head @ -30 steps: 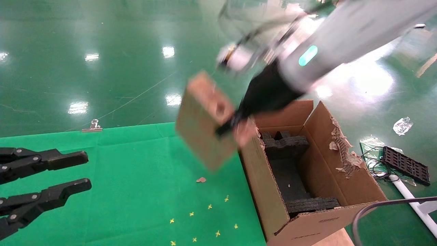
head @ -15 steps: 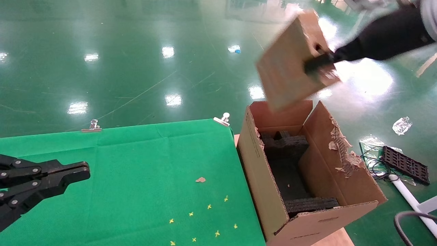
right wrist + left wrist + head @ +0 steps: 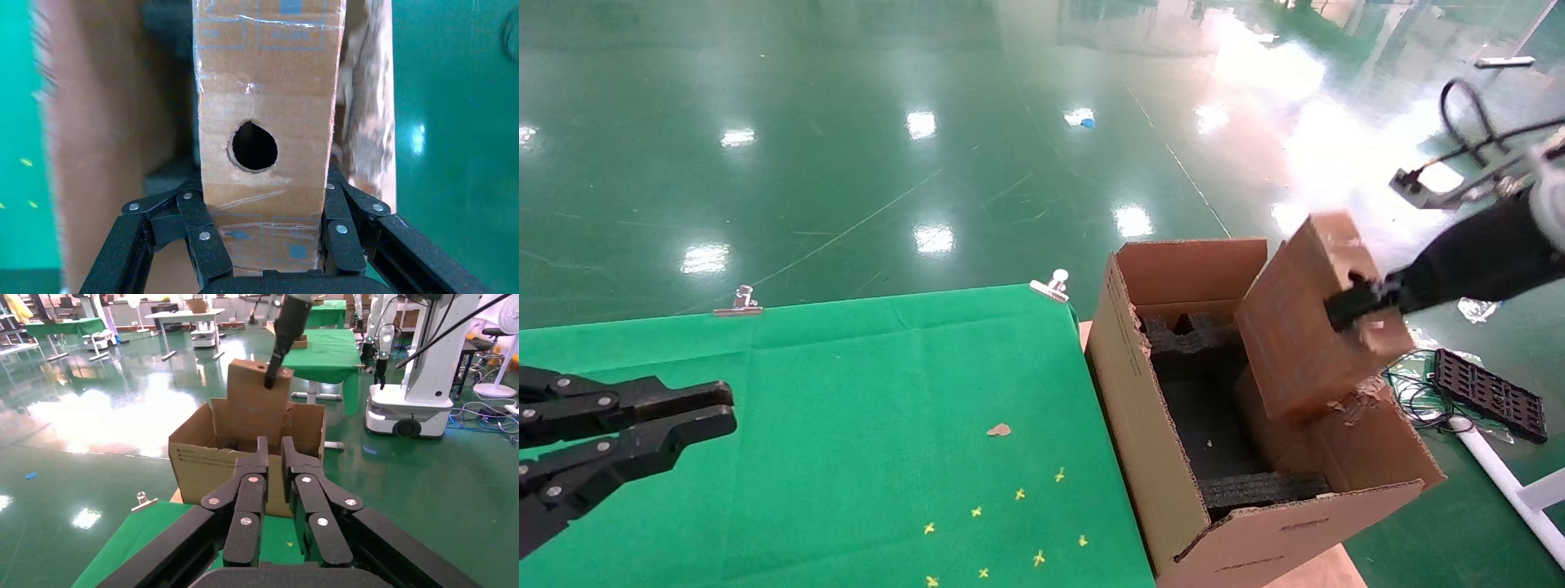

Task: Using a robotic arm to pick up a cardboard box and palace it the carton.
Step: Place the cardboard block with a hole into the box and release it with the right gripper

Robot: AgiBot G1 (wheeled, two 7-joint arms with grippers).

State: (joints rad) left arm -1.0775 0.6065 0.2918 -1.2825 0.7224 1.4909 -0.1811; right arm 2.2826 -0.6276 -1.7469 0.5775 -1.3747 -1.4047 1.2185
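Claw fingers of the right claw (image 3: 263, 245) clamp the narrow taped side of the box (image 3: 1307, 327), one on each side, below its round hole, as the right wrist view shows plainly. In the head view that claw reaches in from the right edge of the frame, and the box hangs tilted in the air at centre right, over the right half of the carton (image 3: 1164, 425), in front of its torn right flap. I cannot tell whether the box touches that flap. The carton stands open at lower centre right, black foam (image 3: 1197, 347) inside, just beside the right edge of the green surface (image 3: 846, 425). Two metal clips (image 3: 738, 302) sit on the surface's far edge, and small yellow marks (image 3: 1009, 527) dot it low in the frame. The left claw (image 3: 695, 412) hovers over the surface at the lower left, its fingers drawn narrow, nearly together, gripping nothing.
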